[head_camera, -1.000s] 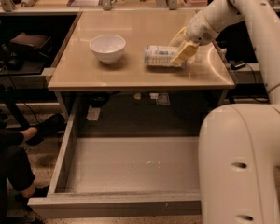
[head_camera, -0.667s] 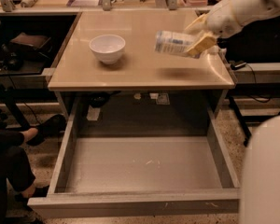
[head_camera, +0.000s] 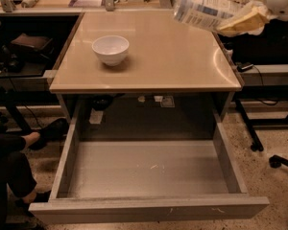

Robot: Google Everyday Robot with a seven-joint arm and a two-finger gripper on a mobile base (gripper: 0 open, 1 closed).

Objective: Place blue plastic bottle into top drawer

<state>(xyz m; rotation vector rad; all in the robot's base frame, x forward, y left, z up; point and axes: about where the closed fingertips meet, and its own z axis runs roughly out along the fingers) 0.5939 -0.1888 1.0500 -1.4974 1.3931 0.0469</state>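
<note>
While the end effector [head_camera: 241, 23] hangs at the upper right, above the far right corner of the table [head_camera: 182, 66], its fingers are clamped on one end of the blue plastic bottle [head_camera: 204, 8]. The bottle's long axis runs nearly level and juts out toward the side of the white bowl [head_camera: 110, 49]. The top drawer [head_camera: 149, 171] stands open well below and nearer the camera, so the carry likely goes forward past the table's front edge, then down. A second ago the bottle lay on the table beside the bowl; now it is lifted clear and sits higher.
</note>
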